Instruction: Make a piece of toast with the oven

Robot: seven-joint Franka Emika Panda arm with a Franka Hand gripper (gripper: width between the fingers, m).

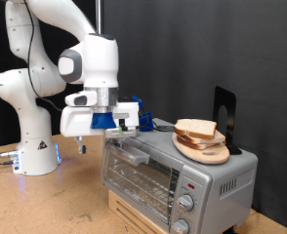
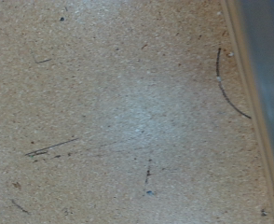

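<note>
Oven door slightly open, bread not yet inside: judged an early stage, pulling the oven door open. Hovering just off the oven's upper corner on the exterior view's left, the end effector, its fingers pointing down at the bench. Fingers spread wide; fingertips small in the exterior view, absent from the wrist view. Nothing seen pinched between them.

To do this step well, in judgement: keep a finger behind the bar handle along the top edge of the glass door, and avoid clipping the oven's corner or top panel. Worth a gentle pull too, since a light toaster oven could slide on the wooden box beneath it.

Resting on a round wooden plate on top of the oven, toward the exterior view's right: the piece of toast, pale with a brown crust, seemingly more than one slice stacked. Well apart from the end effector, higher and off to the exterior view's right, with the oven's top between them. A black upright stand just behind the plate.

Wrist view: only speckled bench surface, with a grey edge along one side, perhaps the oven or its base.
</note>
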